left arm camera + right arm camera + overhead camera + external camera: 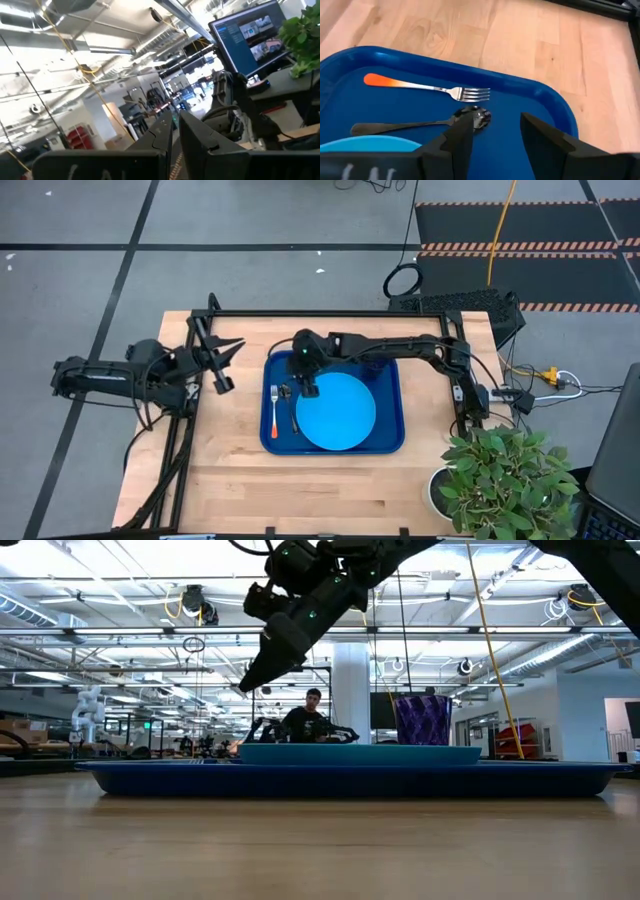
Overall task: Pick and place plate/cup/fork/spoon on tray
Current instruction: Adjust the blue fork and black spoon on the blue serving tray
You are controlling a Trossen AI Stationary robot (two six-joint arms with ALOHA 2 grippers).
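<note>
The dark-blue tray (388, 442) lies in the middle of the table. The sky-blue plate (340, 415) lies flat on the tray's middle. The fork (422, 87), with its orange-red handle, and the dark spoon (415, 125) lie side by side on the tray's floor left of the plate. The purple cup (422, 720) stands upright on the tray beyond the plate; in the high view my right arm covers it. My right gripper (495, 132) is open and empty. It hangs above the tray (248, 685), over the spoon's head (479, 116). My left gripper (225, 365) is shut and empty, left of the tray.
A black frame rail (330, 313) runs along the table's far edge. A potted plant (500, 475) stands at the near right corner. Bare wood (300, 490) lies between the tray and the near edge. A person (312, 718) sits in the room beyond the table.
</note>
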